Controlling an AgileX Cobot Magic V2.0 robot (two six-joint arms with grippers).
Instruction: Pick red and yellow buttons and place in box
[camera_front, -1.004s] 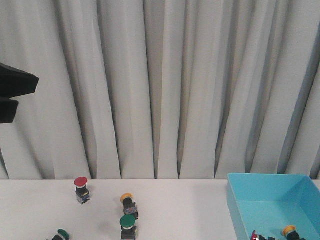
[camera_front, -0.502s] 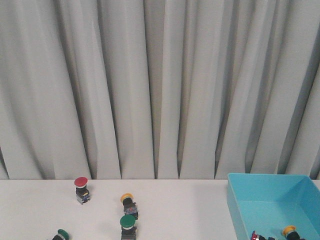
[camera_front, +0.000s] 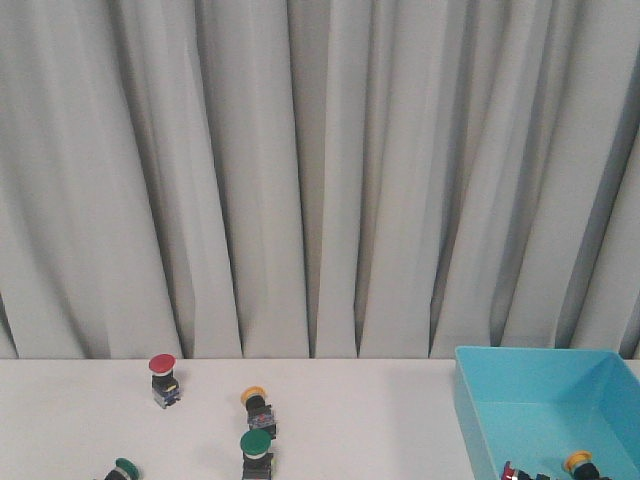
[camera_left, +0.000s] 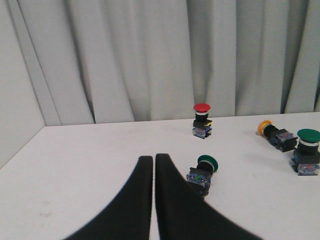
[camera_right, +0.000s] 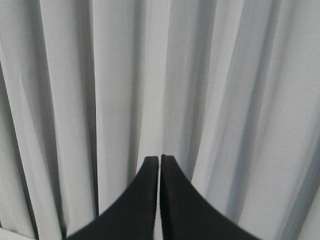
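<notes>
Now the left end effector (camera_left: 153, 159), fingers pressed together like the right end effector (camera_right: 159, 159), has left the front view.

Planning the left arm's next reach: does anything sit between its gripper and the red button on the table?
Yes. A green button lies on its side just past the left gripper, roughly on the line to the red button.

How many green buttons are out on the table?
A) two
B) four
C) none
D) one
A: two green buttons sit on the table, one standing near the yellow one, one lying down at the front left.
</notes>
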